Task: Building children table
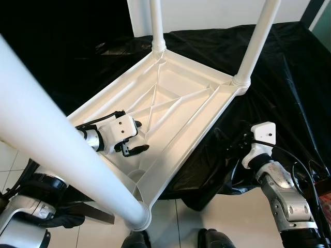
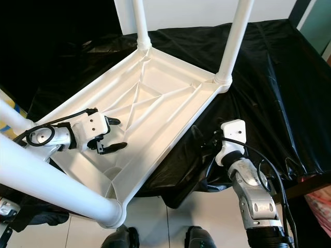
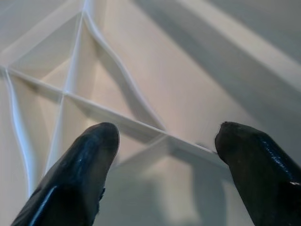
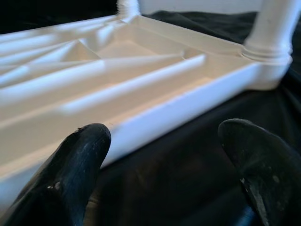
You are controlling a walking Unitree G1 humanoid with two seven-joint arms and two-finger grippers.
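Note:
A white plastic children's table [image 1: 176, 98] lies upside down on a black sheet, its ribbed underside facing up. White legs stand in its corner sockets: a far left leg [image 1: 156, 26], a far right leg [image 1: 257, 44] and a near leg [image 1: 51, 139] that looms close to my head. My left gripper [image 1: 138, 137] hovers open inside the underside, just above the crossing ribs [image 3: 141, 125], with nothing between its fingers [image 3: 80, 174]. My right gripper [image 2: 204, 138] is open and low over the sheet, pointing at the table's right side rim [image 4: 188, 110] a short way off.
The black sheet [image 1: 279, 77] spreads under and beyond the table, bunched in folds below the right rim. White floor tiles [image 1: 207, 222] and my feet [image 1: 217, 238] lie at the near edge. A white wall [image 1: 207, 13] stands behind.

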